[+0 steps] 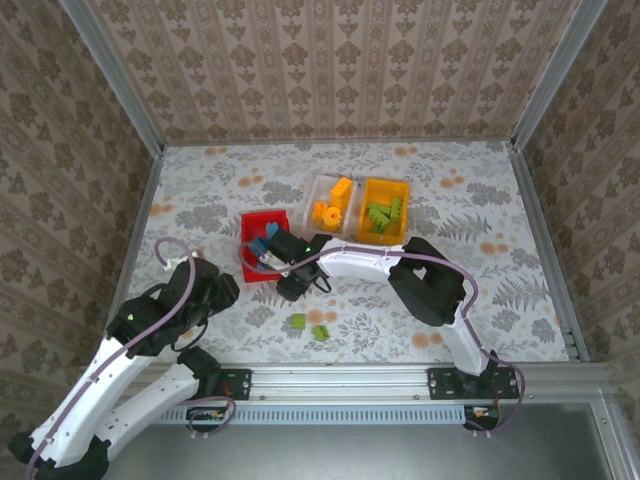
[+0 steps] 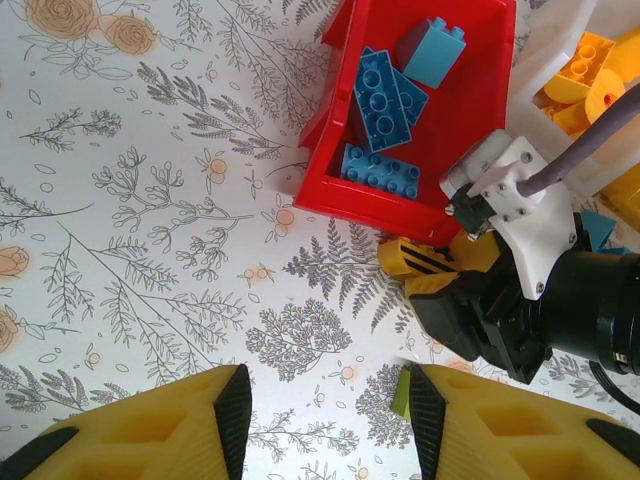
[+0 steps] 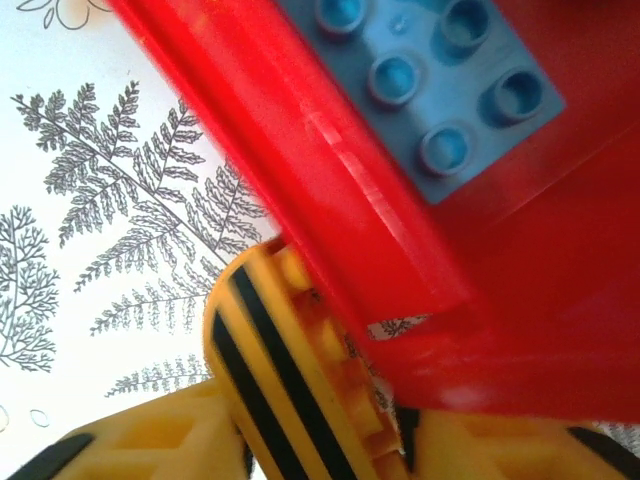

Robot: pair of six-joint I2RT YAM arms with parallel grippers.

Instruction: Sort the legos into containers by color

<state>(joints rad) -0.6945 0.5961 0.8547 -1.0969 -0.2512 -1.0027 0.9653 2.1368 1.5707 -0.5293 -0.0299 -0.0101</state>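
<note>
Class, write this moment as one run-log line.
right gripper: closing on yellow striped piece at outer wall of red bin | left gripper: open, empty | red bin: blue bricks | table: two green bricks loose

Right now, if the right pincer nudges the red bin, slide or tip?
Red bin likely slides easily: small, thin-walled plastic on a smooth printed tabletop. Probably light, holding only a few blue bricks. A push high on its wall might tip it.
</note>
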